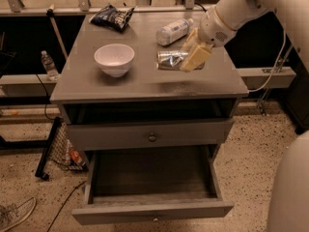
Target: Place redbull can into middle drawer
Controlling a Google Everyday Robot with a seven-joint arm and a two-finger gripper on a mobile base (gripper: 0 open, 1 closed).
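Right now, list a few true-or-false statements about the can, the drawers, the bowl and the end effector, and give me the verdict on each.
1. The can is held on its side above the cabinet top. True.
2. The can is already inside the open drawer. False: it is held above the cabinet top.
3. The end effector is at the end of the can farthest from the bowl, over the cabinet top. True.
4. The bowl is turned upside down. False: it stands upright with its opening up.
5. The drawer with the knob is pulled out farther than the open drawer. False: the open drawer below it sticks out much farther.
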